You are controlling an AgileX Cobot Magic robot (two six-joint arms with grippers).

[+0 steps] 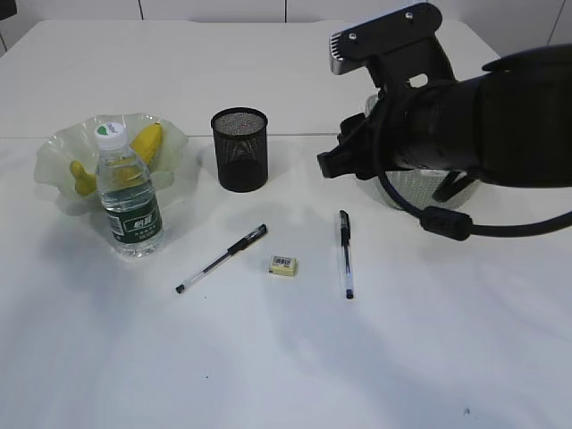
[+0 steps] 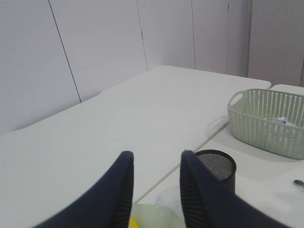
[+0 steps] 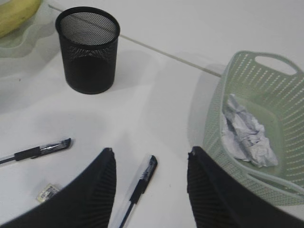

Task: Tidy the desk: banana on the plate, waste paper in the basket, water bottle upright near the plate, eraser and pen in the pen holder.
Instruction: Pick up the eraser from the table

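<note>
banana: the banana [image 1: 148, 141] already lies on the plate [image 1: 55, 154], upper left of the exterior view.
bottle: the water bottle [image 1: 128, 198] stands upright, touching or just in front of the plate's near rim.
paper: the waste paper [image 3: 247, 133] sits inside the basket [image 3: 266, 64], at the right of the right wrist view.
holder: the pen holder [image 1: 239, 149] stands empty at upper centre, well apart from the pens.
pens: one pen [image 1: 222, 258] lies slanted at lower centre-left; the other pen [image 1: 345, 253] lies nearly straight, right of centre.
eraser: the eraser [image 1: 282, 264] lies flat between the two pens.
right gripper: the right gripper [image 3: 149, 185] hangs above the right-hand pen, jaws part open, holding nothing.
left gripper: the left gripper [image 2: 156, 185] is raised off to the left of the plate area, jaws narrowly apart, empty.
risk: the pen is thin and round; jaws closing off-centre could roll it aside or pinch only the cap.
risk: a tilted pen could catch the holder's rim and tip it.
risk: the small eraser may slip from a wide grip.
</note>
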